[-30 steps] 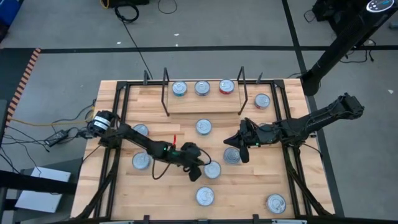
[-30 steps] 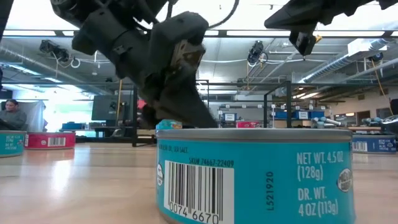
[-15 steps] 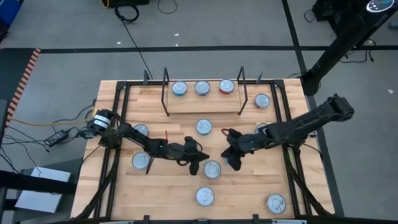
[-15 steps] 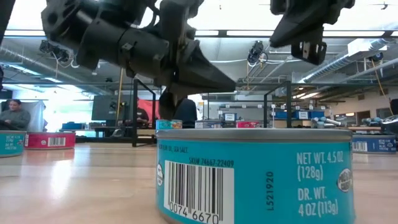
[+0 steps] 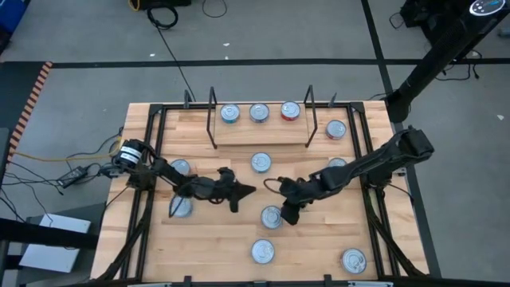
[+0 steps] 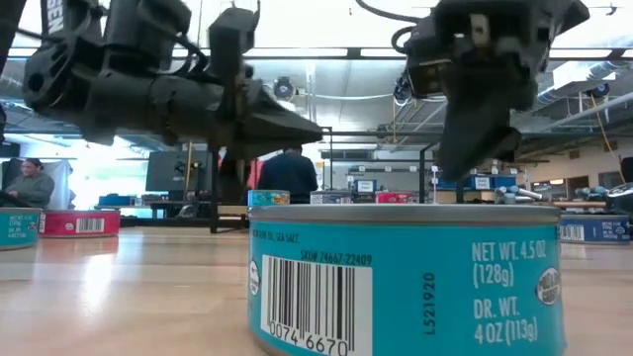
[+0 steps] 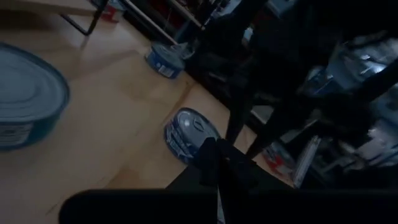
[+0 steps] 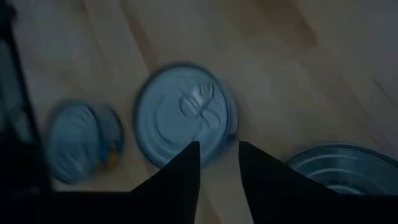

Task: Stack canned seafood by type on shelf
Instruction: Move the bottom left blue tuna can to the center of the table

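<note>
Your right gripper (image 5: 288,214), fingers parted and empty, hung just beside a tin (image 5: 272,217) at mid-worktop; three tins sat on the shelf (image 5: 260,132) by the far edge. Left gripper (image 5: 239,192) was pressed together. Next you'd need to straddle that tin.

From my station I see the bench (image 5: 239,231), light butcher-block wood with black frame rails, standing on a grey floor (image 5: 263,40) crossed by dark tape lines (image 5: 239,62). Cables (image 5: 171,16) trail over the floor on the far side, and a striped orange strip (image 5: 33,96) lies off to the left. Looking level across the top, long ceiling light strips (image 6: 366,51) and exposed ducting (image 6: 59,89) run overhead. Bright windows (image 6: 109,178) glow on the far left, where a person sits (image 6: 22,184); another person (image 6: 290,178) stands mid-room among black-framed workstations (image 6: 425,168).
</note>
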### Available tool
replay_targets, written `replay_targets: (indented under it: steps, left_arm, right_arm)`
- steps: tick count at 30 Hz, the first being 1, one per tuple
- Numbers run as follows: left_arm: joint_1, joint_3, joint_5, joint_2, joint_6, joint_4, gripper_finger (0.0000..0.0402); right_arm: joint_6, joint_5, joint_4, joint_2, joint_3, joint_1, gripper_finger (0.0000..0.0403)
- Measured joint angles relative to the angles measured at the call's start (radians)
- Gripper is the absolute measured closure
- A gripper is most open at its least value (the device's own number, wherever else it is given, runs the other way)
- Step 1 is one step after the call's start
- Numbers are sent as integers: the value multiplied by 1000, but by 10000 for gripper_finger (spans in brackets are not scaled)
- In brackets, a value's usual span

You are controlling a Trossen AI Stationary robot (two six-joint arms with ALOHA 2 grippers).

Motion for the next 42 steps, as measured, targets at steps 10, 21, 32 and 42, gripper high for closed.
replay_targets:
  steps: [10, 21, 32, 42]
  left_arm:
    - [14, -221, 30, -5, -30, 296, 402]
    - [13, -238, 48, -5, -30, 295, 402]
    - [12, -238, 96, -5, 25, 286, 402]
    - [10, -173, 105, -5, 263, 196, 402]
  right_arm:
    - [-182, -48, 28, 114, 0, 116, 325]
    - [-84, 3, 436, 222, 0, 109, 376]
    - [-367, -13, 245, 41, 3, 49, 314]
    - [-605, -68, 101, 41, 2, 42, 298]
